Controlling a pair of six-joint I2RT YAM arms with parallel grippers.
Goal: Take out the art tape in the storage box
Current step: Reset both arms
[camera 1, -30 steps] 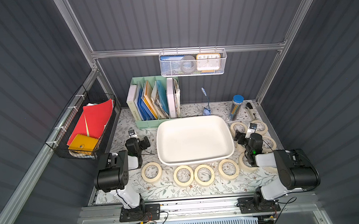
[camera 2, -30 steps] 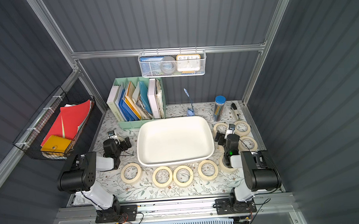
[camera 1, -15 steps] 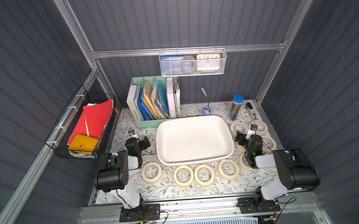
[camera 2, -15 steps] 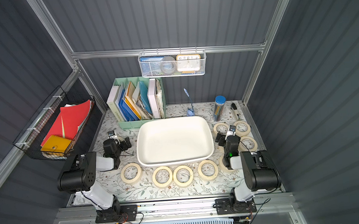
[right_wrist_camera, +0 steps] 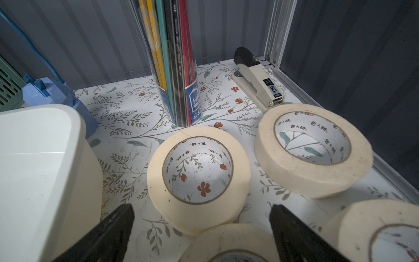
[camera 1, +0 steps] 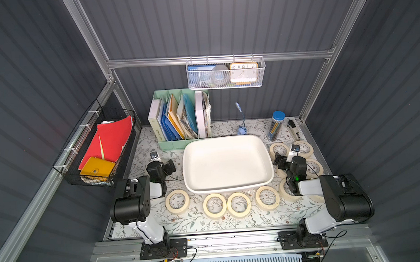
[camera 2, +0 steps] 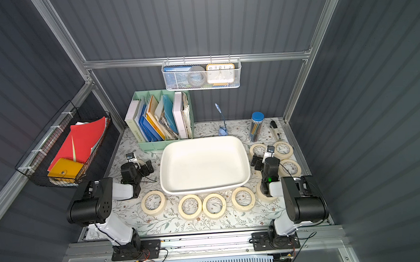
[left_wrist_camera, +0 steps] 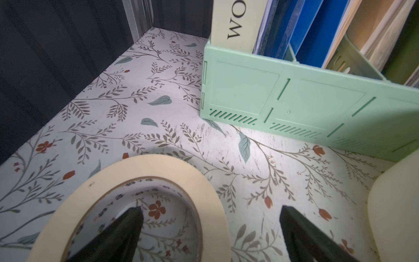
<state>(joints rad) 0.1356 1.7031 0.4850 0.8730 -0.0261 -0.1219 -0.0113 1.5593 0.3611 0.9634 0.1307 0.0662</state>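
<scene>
Cream paper on white printed cores: four rolls of the art tape (camera 1: 214, 205) are laid flat in a row on the table, just in front of the storage box (camera 1: 226, 165). The box floor is seen bare, so the emptying is judged done. The left gripper (left_wrist_camera: 209, 209) is spread wide over one roll's wall. The right gripper (right_wrist_camera: 200, 207) is held equally wide above others. Each is best lifted straight up, so that nothing is dragged. Further rolls are clustered beyond, by the pencil tube (right_wrist_camera: 174, 68).
</scene>
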